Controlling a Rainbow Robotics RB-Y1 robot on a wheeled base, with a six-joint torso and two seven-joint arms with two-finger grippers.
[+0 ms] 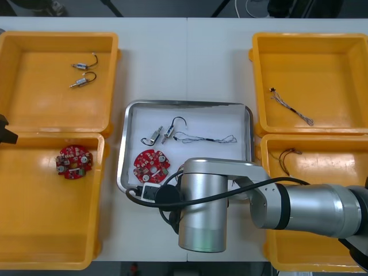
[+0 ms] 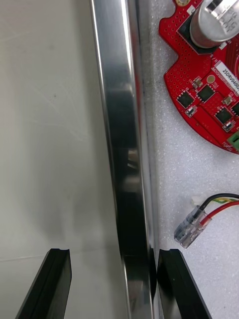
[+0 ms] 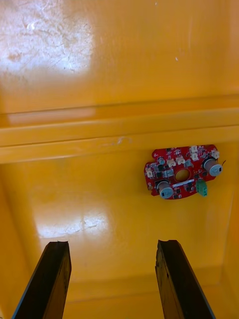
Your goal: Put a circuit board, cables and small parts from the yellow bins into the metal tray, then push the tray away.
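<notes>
The metal tray (image 1: 123, 149) lies between the bins, white inside. It holds a round red circuit board (image 1: 150, 165), two small metal parts (image 1: 158, 135) and a thin cable (image 1: 201, 138). My right arm (image 1: 201, 207) reaches over the tray's near edge. In the right wrist view my right gripper (image 2: 115, 254) is open astride the tray's shiny rim (image 2: 119, 124), one finger on the table side and one inside. Beyond the inner finger lie a red and yellow cable (image 2: 219, 207) and the circuit board (image 2: 209, 84). My left gripper (image 3: 112, 244) hangs open over a bin, short of another circuit board (image 3: 181, 172).
The left near bin (image 1: 34, 230) holds a circuit board (image 1: 73, 161). Two small metal parts (image 1: 83, 73) lie in the left far bin (image 1: 57, 35). The right far bin (image 1: 310, 57) holds a thin cable (image 1: 293, 108), and the right near bin (image 1: 328, 167) a dark cable (image 1: 287, 156).
</notes>
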